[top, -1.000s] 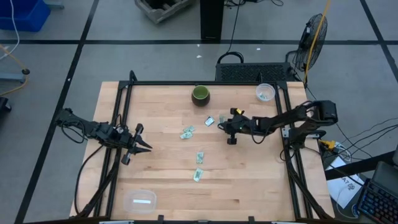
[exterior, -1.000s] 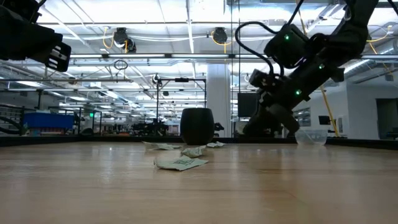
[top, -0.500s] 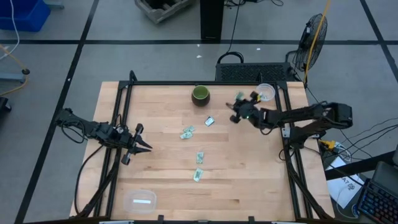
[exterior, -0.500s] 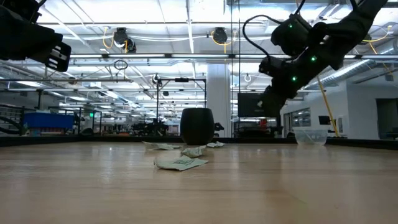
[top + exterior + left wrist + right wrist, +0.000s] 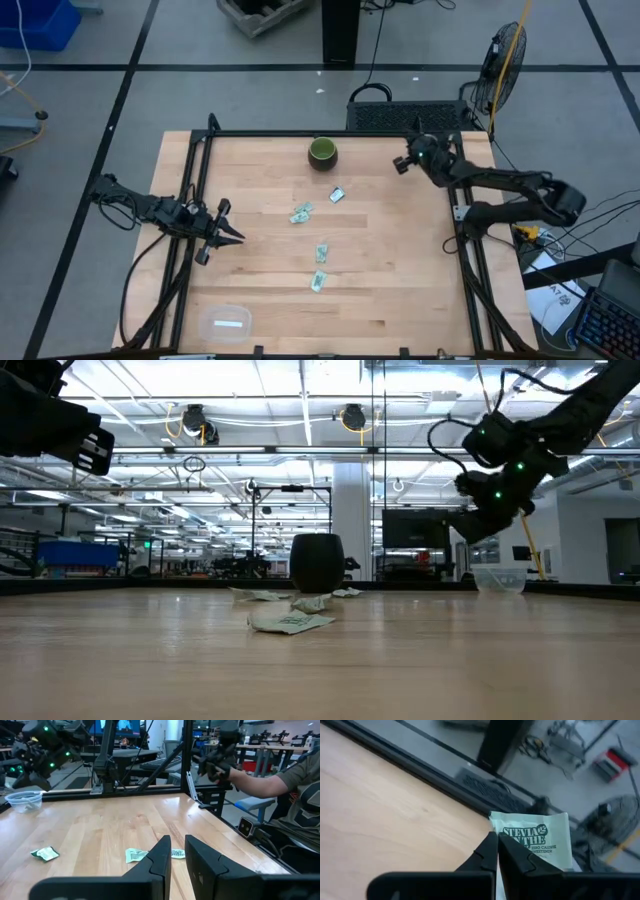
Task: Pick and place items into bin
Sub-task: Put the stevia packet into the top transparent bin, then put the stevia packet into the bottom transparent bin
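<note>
Several small green-and-white packets lie flat mid-table (image 5: 301,213) (image 5: 337,195) (image 5: 322,252) (image 5: 319,282); the low view shows the nearest packet (image 5: 290,622). A small clear cup (image 5: 427,148) stands near the far right corner. My right gripper (image 5: 402,164) hovers just left of that cup, above the table, shut on one packet (image 5: 536,839). My left gripper (image 5: 236,237) waits over the left part of the table, its fingers (image 5: 165,851) a narrow gap apart, holding nothing. My right gripper pinches the packet between its two fingers (image 5: 490,851) at one corner of the packet's edge (image 5: 501,834). Most of the printed packet sticks out past the fingertips. It is lifted clear of the table.
A dark green round bowl (image 5: 322,152) stands at the far middle. A clear flat lid or tray (image 5: 224,322) lies at the near left. Black frame rails (image 5: 462,225) run along the table's sides. A person's arm (image 5: 280,780) shows beyond the table in the left wrist view.
My right gripper has risen from mid-table and swung toward the far right corner, carrying one packet off the wood up beside the clear cup. The other packets have stayed where they were.
</note>
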### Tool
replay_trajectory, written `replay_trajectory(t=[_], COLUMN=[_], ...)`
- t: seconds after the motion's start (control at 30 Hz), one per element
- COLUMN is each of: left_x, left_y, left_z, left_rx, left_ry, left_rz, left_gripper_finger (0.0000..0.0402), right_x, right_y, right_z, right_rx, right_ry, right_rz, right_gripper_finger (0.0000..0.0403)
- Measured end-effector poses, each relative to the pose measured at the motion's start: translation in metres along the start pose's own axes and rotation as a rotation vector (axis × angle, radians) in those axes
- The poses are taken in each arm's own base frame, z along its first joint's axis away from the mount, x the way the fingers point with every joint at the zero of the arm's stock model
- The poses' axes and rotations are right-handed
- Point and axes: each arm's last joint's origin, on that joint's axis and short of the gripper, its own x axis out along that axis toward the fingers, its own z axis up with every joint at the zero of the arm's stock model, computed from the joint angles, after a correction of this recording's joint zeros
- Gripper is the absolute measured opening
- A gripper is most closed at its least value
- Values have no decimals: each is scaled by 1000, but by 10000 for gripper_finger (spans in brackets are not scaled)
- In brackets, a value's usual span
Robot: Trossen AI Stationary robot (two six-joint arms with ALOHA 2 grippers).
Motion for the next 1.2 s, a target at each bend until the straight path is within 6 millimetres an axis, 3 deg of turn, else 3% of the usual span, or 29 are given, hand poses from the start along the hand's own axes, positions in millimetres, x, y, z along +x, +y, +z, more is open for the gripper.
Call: replay_trajectory(t=[0.4,0.77,1.0,1.2], left_x=[0,0,0,0], left_y=[0,0,0,0], left_z=[0,0,0,0], left_rx=[0,0,0,0], left_ry=[0,0,0,0], left_rz=[0,0,-1,0], left_gripper_finger=[63,63,63,63], right_x=[16,17,13,-7], right_y=[-25,-29,-18,12], right_z=[-21,-23,-18,-9], right_rx=[152,175,153,102], right_ry=[99,87,34,-47], right_rz=[74,30,87,441], right_gripper_finger=[1,44,97,108])
